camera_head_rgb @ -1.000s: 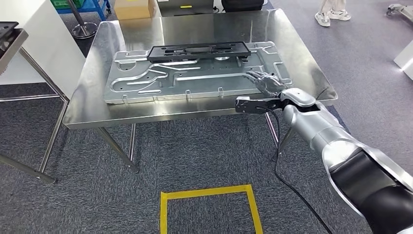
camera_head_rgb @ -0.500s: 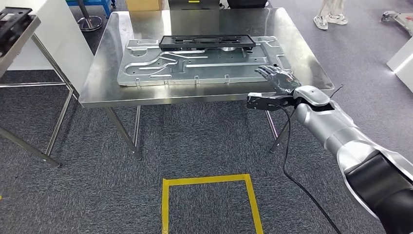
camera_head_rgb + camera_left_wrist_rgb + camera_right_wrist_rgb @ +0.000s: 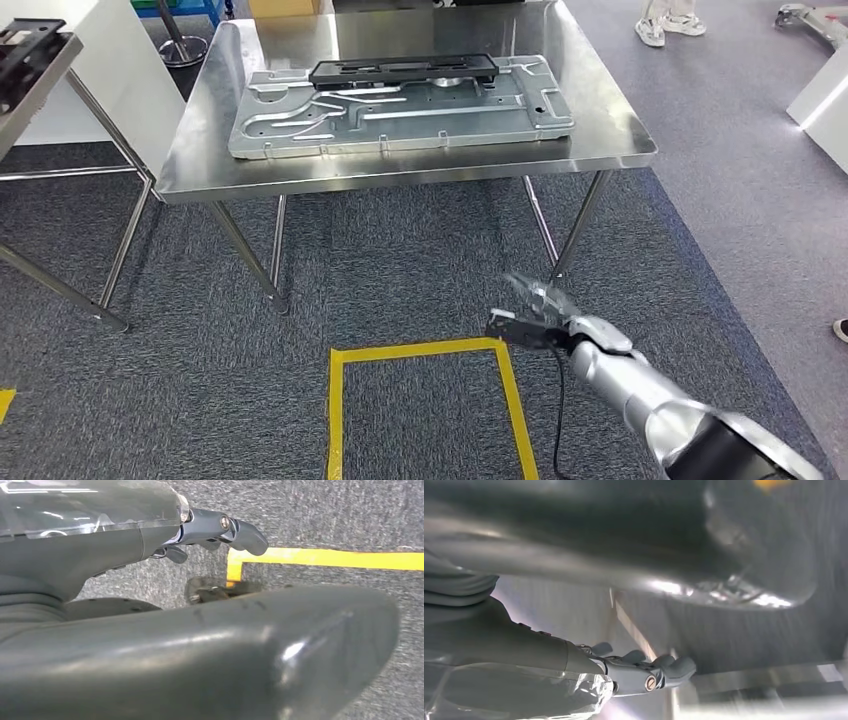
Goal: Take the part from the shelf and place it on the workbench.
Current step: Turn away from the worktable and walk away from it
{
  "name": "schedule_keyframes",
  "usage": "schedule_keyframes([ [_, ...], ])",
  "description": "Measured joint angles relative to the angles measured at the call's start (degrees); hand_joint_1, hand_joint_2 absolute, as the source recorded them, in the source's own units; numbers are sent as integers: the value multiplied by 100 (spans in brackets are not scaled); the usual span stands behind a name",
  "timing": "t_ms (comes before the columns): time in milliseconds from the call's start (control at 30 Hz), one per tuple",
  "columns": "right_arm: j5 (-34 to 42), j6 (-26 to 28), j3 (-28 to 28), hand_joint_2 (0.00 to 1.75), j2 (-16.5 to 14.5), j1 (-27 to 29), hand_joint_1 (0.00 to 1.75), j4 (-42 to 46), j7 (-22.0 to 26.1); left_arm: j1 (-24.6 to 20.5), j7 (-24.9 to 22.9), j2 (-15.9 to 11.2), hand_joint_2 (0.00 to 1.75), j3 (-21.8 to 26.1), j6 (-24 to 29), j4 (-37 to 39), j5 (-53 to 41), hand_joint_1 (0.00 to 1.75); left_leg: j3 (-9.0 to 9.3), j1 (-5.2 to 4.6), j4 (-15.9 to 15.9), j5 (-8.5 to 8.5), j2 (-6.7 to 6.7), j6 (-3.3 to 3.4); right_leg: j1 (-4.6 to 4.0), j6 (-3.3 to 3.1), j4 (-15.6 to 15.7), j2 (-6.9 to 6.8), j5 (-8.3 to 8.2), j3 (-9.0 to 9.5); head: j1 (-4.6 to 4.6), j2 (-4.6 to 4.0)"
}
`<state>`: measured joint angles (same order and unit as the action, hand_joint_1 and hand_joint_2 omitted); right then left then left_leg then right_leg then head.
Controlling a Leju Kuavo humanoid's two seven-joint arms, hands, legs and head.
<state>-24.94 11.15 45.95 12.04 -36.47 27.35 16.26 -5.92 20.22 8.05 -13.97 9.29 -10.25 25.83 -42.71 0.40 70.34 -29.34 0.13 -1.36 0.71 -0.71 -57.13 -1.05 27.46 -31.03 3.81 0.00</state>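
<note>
The black part (image 3: 404, 69), a long flat frame, lies on the far edge of a large stamped sheet-metal panel (image 3: 400, 118), which rests flat on the stainless steel workbench (image 3: 610, 140). Nothing touches either of them. The right hand (image 3: 535, 312) hangs low, well apart from the workbench and over the grey carpet (image 3: 400, 280), just beside the far right corner of a square of yellow floor tape (image 3: 345, 355); it holds nothing and its fingers look loosely spread, though the head view blurs them. In the right wrist view the fingers (image 3: 674, 667) reach out side by side, slightly apart, with nothing between them. The left hand (image 3: 210, 530) appears in the left wrist view above the carpet and the yellow tape, its fingers gently curled and empty. At the left edge of the head view stands a steel-legged shelf (image 3: 45, 75) with a dark object (image 3: 25, 40) on top.
</note>
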Motion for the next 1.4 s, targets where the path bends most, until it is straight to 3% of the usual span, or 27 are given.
schedule_keyframes([
  [33,145,31,-104,0,-108,245,0,-117,-35,6,-2,-1,0,-8,16,0,-31,0,-46,4,271,-93,1,-18,-3,4,-5,-5,-27,-41,0,0],
  [67,290,87,-224,0,-210,494,0,-232,-85,16,-5,-3,0,-19,38,0,-63,0,8,6,353,-78,1,-25,-4,11,-11,-10,-48,-74,0,0],
  [100,427,157,-353,0,-308,730,0,-339,-153,26,-10,-5,0,-29,63,0,-92,0,176,6,207,24,0,-20,-5,19,-18,-14,-63,-99,0,0],
  [133,551,236,-488,0,-407,931,0,-432,-230,33,-15,-7,0,-37,87,0,-117,0,446,5,-151,162,-2,0,-6,28,-26,-13,-74,-116,-1,0],
  [200,776,412,-766,0,-576,1262,0,-599,-422,26,-16,-16,0,-54,125,0,-177,0,981,-13,-947,283,-16,70,-6,62,-35,-5,-95,-136,0,0],
  [267,985,584,-1069,0,-702,1575,0,-778,-667,17,8,-23,0,-106,167,0,-269,0,1184,-45,-1291,261,-28,134,-6,116,-40,-7,-106,-140,1,0],
  [400,1300,862,-1650,0,-812,2227,0,-1074,-1034,64,102,-31,0,-256,323,0,-461,0,1169,-58,-1335,280,-36,163,-21,103,-39,-17,-104,-143,-1,0],
  [467,1376,983,-1886,0,-841,2469,0,-1185,-1059,91,145,-35,0,-313,397,0,-497,0,1154,-77,-1332,289,-28,192,-2,157,-25,-6,-141,-151,-1,0],
  [767,1585,1392,-2470,0,-1095,2870,0,-1379,-178,191,346,-40,0,-350,495,0,-473,0,1120,-93,-1323,322,7,245,13,242,17,21,-207,-177,-1,0],
  [900,1671,1410,-2653,0,-1199,2898,0,-1408,75,183,351,-39,175,-446,470,0,-629,0,1112,-93,-1322,331,9,246,12,246,16,21,-216,-188,-1,0],
  [1067,1666,1404,-2763,0,-1273,2908,0,-1445,100,159,310,-34,175,-553,408,0,-646,0,1107,-91,-1322,339,10,242,8,239,11,23,-221,-196,-1,0],
  [1200,1604,1376,-2775,0,-1303,2907,0,-1457,74,169,303,-22,0,-584,399,0,-639,0,1089,-102,-1309,339,12,249,19,245,17,24,-234,-200,0,0],
  [1333,1597,1381,-2801,0,-1342,2900,0,-1458,92,187,265,-15,0,-598,411,0,-644,0,1097,-84,-1374,382,24,341,33,307,18,27,-227,-199,-1,0],
  [1400,1615,1379,-2825,0,-1344,2902,0,-1459,114,195,240,-9,0,-600,419,0,-642,0,1124,-41,-1458,448,38,372,23,320,-313,46,40,-332,-1,0],
])
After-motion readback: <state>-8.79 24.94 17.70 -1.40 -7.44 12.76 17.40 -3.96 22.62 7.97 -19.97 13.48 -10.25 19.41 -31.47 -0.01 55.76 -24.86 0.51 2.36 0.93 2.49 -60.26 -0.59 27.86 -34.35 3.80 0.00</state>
